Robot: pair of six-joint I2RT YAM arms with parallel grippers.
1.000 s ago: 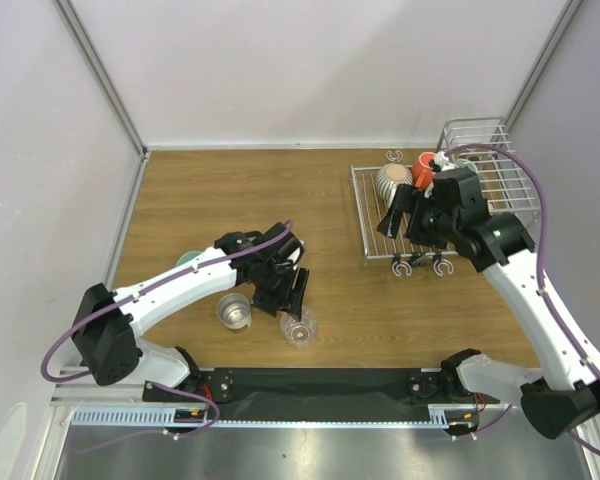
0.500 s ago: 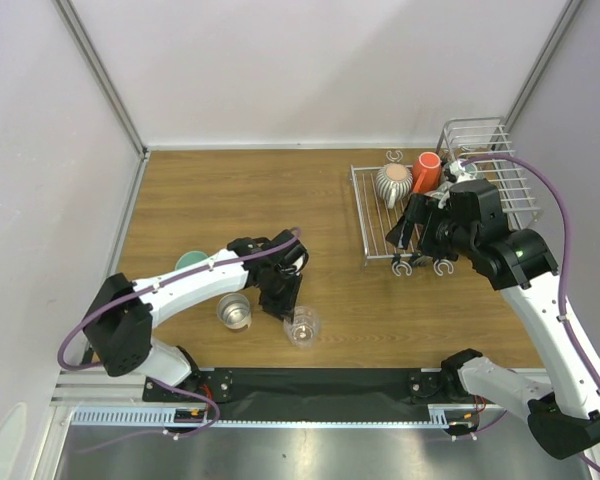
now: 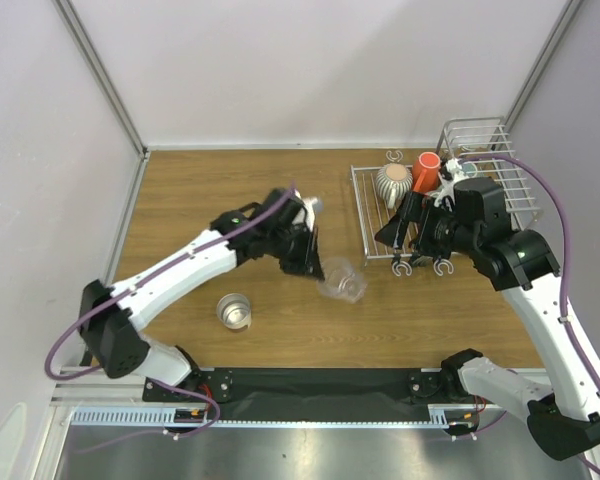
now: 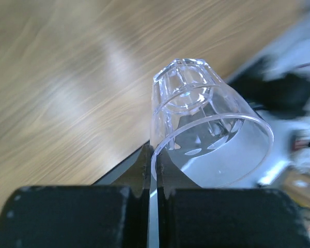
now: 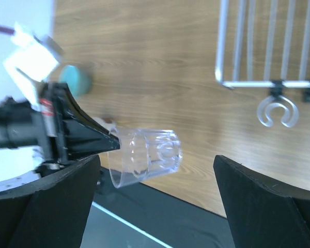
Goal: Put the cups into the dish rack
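The dish rack sits at the far right of the wooden surface. Its flat grid tray is on the left and its taller barred basket on the right, against the wall.

The clear glass is just left of the rack's near left corner, close to the hooks along the tray's front edge but not touching them. The left fingers are closed on its rim, one inside and one outside the wall. The left wrist view shows this pinch clearly, with the fingers tight together on the thin edge of the glass. The glass is tipped well over, its base pointing away from the arm, and it appears to be held off the surface.

The right fingers hang over the near part of the grid tray, spread wide and holding nothing. In the right wrist view they frame the tilted glass below, with one hook at the tray's edge.

On the far end of the tray, a ribbed whitish cup lies beside an orange mug.

A steel cup stands upright, well left of the rack and nearer the arm bases. A teal cup shows in the right wrist view, also well left of the rack.
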